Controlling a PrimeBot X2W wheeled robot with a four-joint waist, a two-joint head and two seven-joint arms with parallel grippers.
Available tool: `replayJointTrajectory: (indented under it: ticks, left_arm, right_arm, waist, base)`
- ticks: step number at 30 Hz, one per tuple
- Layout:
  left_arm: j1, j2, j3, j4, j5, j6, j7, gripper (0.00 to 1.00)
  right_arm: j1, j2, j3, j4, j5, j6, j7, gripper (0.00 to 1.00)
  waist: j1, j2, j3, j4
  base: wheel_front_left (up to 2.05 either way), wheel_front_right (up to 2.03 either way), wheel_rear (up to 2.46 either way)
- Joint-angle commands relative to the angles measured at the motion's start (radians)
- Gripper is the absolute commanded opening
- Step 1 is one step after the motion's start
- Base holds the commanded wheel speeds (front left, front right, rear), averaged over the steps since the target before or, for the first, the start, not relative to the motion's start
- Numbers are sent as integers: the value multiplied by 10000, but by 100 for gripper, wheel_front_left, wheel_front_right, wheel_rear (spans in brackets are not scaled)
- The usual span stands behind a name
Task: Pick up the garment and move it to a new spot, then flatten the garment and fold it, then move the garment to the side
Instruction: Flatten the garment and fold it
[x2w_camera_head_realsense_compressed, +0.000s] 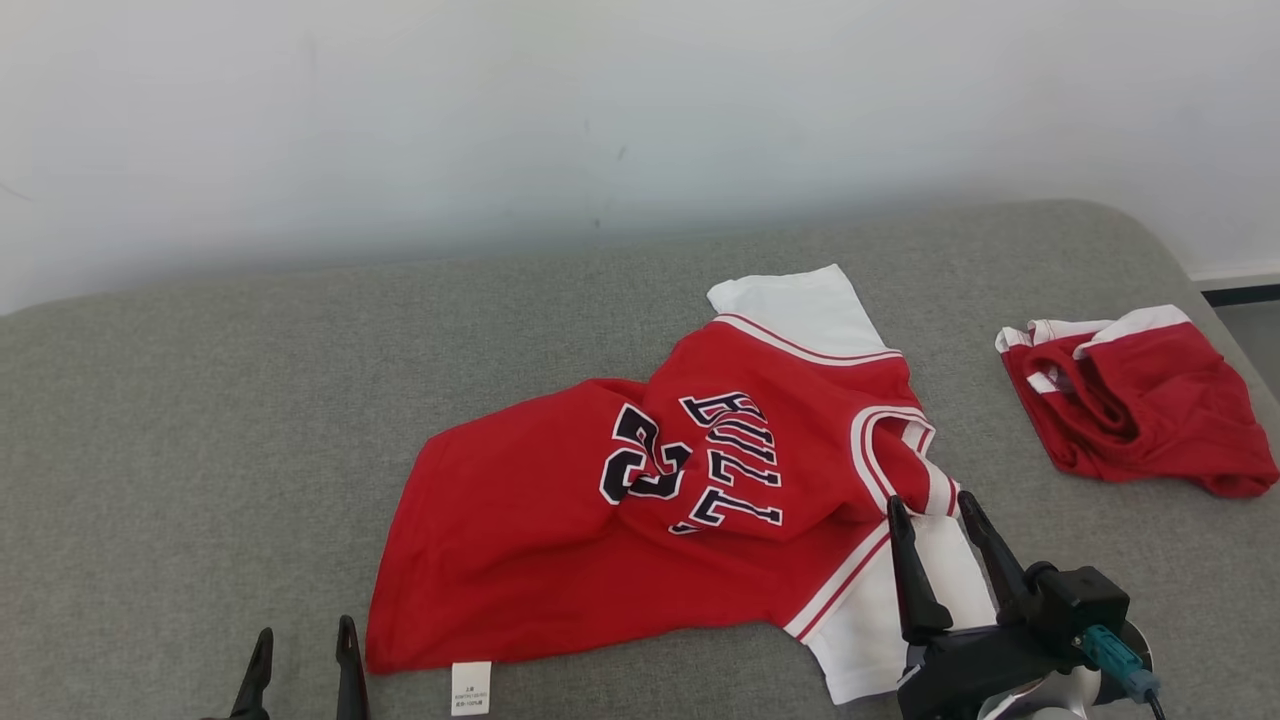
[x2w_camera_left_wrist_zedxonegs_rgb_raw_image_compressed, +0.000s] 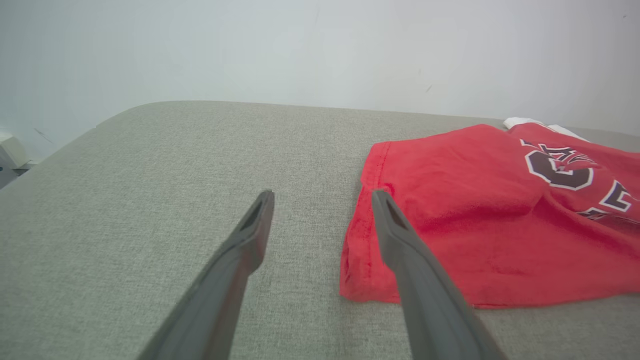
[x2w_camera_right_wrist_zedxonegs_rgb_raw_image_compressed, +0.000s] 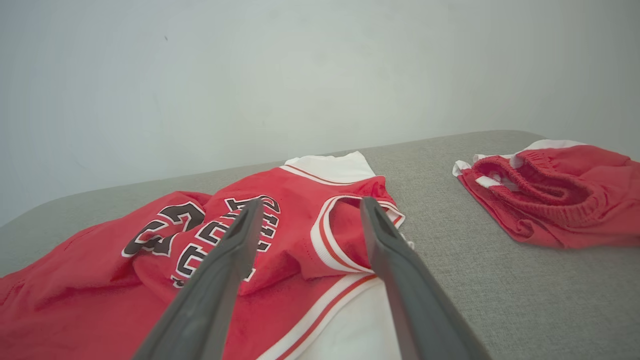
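A red jersey with white sleeves and dark lettering (x2w_camera_head_realsense_compressed: 640, 500) lies rumpled in the middle of the grey padded surface (x2w_camera_head_realsense_compressed: 200, 420); a fold runs across its middle and a white label (x2w_camera_head_realsense_compressed: 471, 686) sticks out at its near hem. My right gripper (x2w_camera_head_realsense_compressed: 932, 505) hovers open over the near white sleeve, close to the collar (x2w_camera_right_wrist_zedxonegs_rgb_raw_image_compressed: 340, 235). My left gripper (x2w_camera_head_realsense_compressed: 303, 633) stands open at the bottom left, just left of the jersey's hem corner (x2w_camera_left_wrist_zedxonegs_rgb_raw_image_compressed: 360, 270), holding nothing.
A pair of red shorts with white trim (x2w_camera_head_realsense_compressed: 1135, 400) lies crumpled at the right of the surface, also seen as the red shorts (x2w_camera_right_wrist_zedxonegs_rgb_raw_image_compressed: 555, 195) in the right wrist view. A white wall (x2w_camera_head_realsense_compressed: 600, 110) stands right behind. The surface's right edge drops off near the shorts.
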Motion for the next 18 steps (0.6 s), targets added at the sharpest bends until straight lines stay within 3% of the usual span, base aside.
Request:
replayJointTrajectory:
  ticks: [1, 18]
  left_arm:
    - [87, -8, -13, -68, 86, 0, -32, 100]
    - [386, -7, -17, 36, 178, -78, -32, 100]
  right_arm:
    - [-48, 63, -5, -21, -95, -26, -46, 100]
    - [452, 187, 62, 346, -194, -26, -46, 100]
  waist:
    - [0, 0, -46, 37]
    - [0, 0, -286, 83]
  base:
    - [0, 0, 0]
    - [0, 0, 0]
